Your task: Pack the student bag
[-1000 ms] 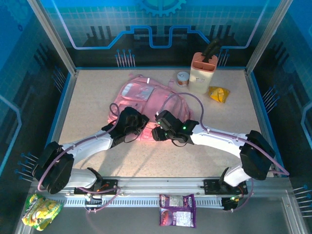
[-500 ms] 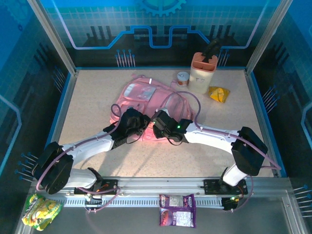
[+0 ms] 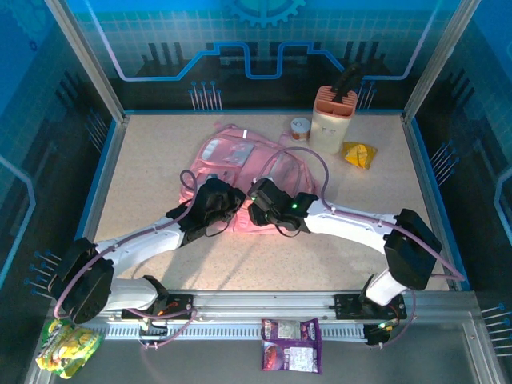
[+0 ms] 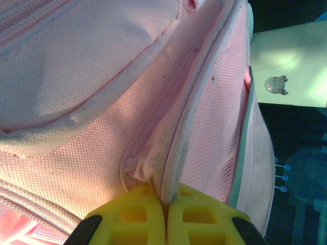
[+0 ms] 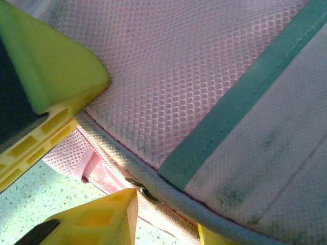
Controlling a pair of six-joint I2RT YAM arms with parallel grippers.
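Right pincer [image 5: 116, 140] edged forward, straddling student bag [image 5: 204, 76]

Table [image 3: 144, 184]: student bag [image 3: 228, 152], holder [image 3: 330, 124], tin [image 3: 300, 129], packet [image 3: 358, 154]

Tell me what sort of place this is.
Probably a robot lab cell, not a classroom: aluminium frame posts and blue circuit-print panels enclose the table. The left arm and right arm are bolted to a rail along the table's front edge.
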